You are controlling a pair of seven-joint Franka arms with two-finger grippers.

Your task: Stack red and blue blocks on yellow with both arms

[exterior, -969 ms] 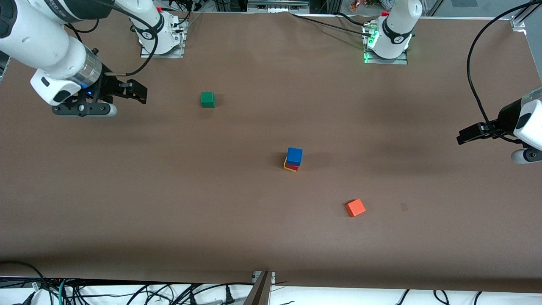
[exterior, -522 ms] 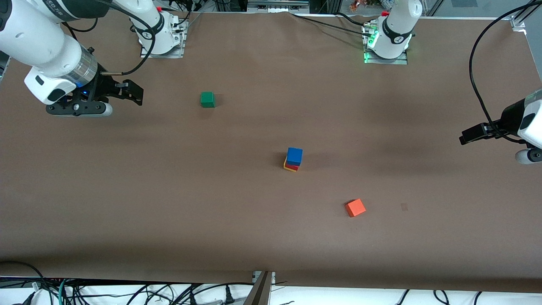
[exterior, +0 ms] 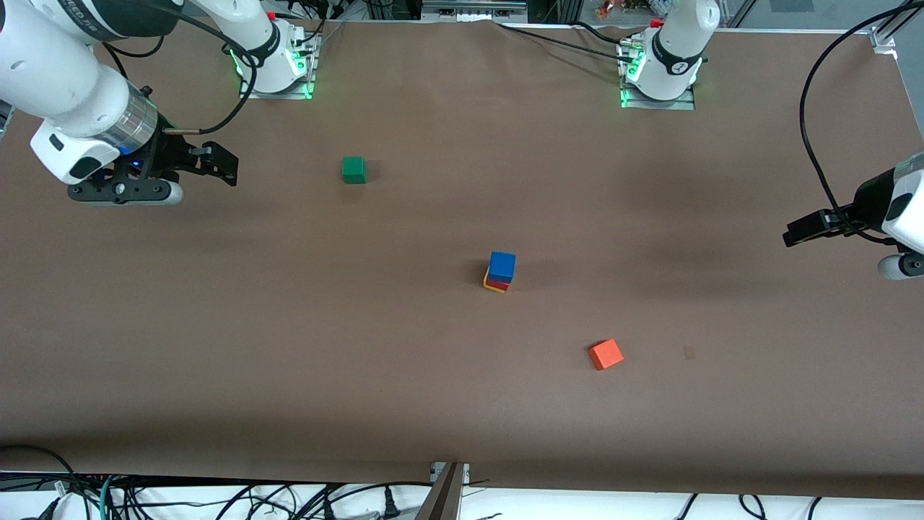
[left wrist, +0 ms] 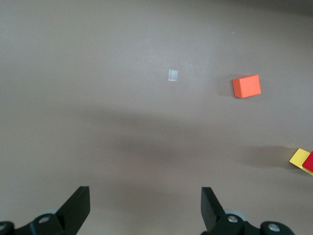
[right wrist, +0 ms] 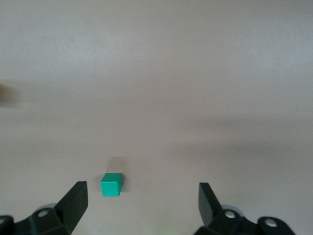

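Note:
In the front view a stack stands mid-table: the blue block (exterior: 502, 264) on the red block (exterior: 498, 284) on the yellow cube (exterior: 490, 286). The left wrist view shows the yellow cube (left wrist: 299, 157) and a sliver of the red block (left wrist: 309, 163) at its edge. My right gripper (exterior: 216, 162) is open and empty, up over the table at the right arm's end. My left gripper (exterior: 801, 232) is open and empty, up over the left arm's end. Each also shows in its own wrist view, the left gripper (left wrist: 145, 205) and the right gripper (right wrist: 142, 201), jaws wide apart.
A green cube (exterior: 354, 170) sits toward the arms' bases, also in the right wrist view (right wrist: 111, 185). An orange-red cube (exterior: 606, 354) lies nearer the front camera than the stack, also in the left wrist view (left wrist: 246, 86). Cables hang by the left arm.
My right gripper has drawn back toward the right arm's end of the table. My left gripper has shifted slightly outward. The stack has not moved.

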